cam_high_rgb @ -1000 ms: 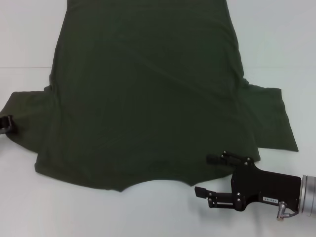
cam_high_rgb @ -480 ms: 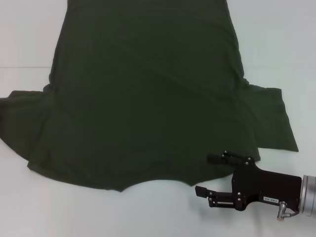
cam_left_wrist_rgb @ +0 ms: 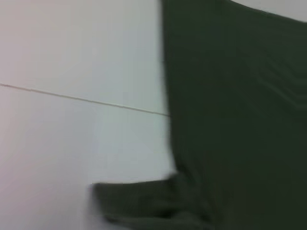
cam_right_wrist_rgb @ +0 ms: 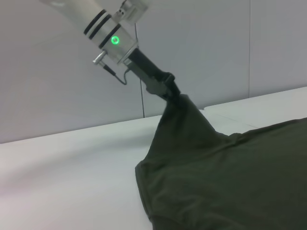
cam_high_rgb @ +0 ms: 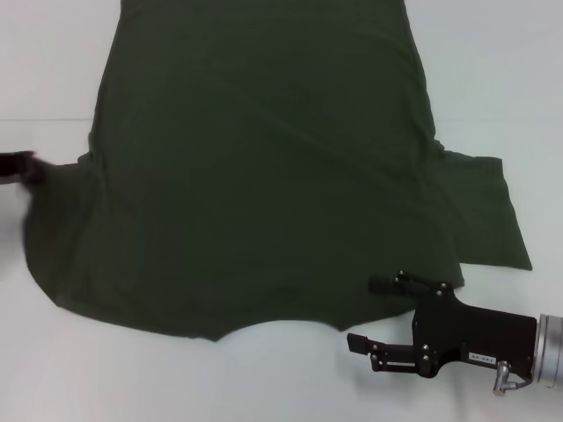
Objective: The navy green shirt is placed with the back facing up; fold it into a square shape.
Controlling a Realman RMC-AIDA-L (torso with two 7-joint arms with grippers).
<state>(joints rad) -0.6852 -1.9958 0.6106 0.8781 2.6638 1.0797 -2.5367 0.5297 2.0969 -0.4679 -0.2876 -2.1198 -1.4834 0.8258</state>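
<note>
Head view: the large dark olive-green cloth shirt [cam_high_rgb: 264, 167] lies spread on the white tabletop [cam_high_rgb: 493, 79]. At nine o'clock, the left end effector [cam_high_rgb: 16, 167] pinches its sleeve, lifted. At five o'clock, the right end effector [cam_high_rgb: 369, 312] rests spread apart by the collar.

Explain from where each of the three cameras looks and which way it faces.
Head view: from above, down on the shirt on the white table; the right gripper shows near its collar edge, the left gripper at its sleeve.
Left wrist view: down on the shirt's side; no robot part shows.
Right wrist view: low across the table; the left gripper lifts the sleeve.
All share the shirt.
</note>
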